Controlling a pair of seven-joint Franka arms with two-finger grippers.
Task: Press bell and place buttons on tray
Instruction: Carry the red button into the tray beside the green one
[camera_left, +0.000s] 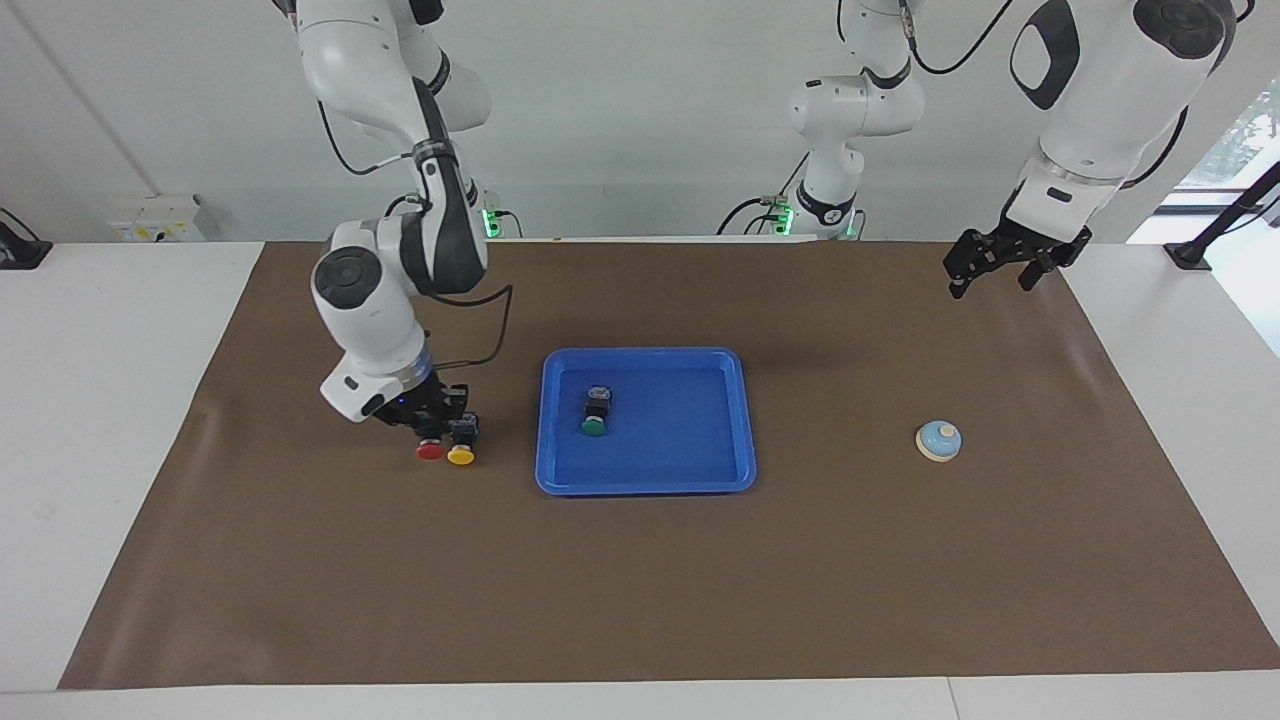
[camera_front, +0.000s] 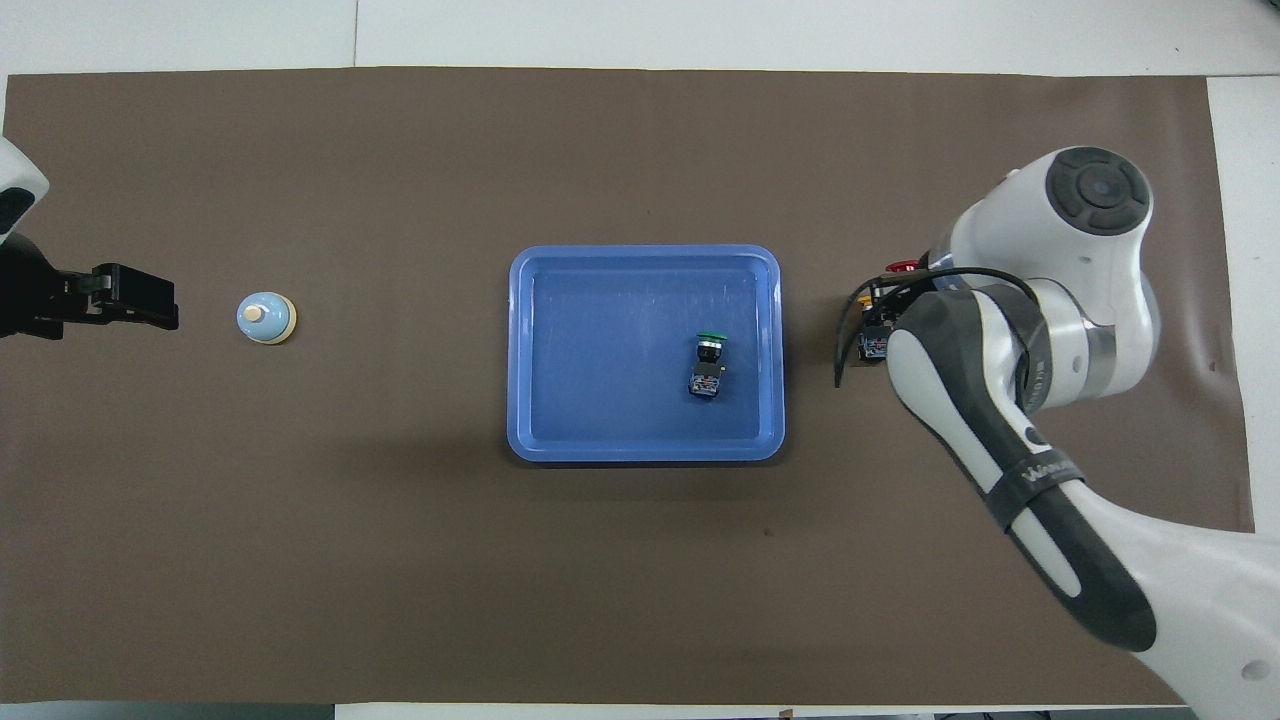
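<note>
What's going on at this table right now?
The right gripper is shut on the red button, carrying it past the yellow button toward the blue tray, where the green button already lies. The left gripper waits open in the air near the bell.

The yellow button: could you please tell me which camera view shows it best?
The facing view: the yellow button shows whole on the mat beside the tray. In the overhead view the right arm covers part of it.
</note>
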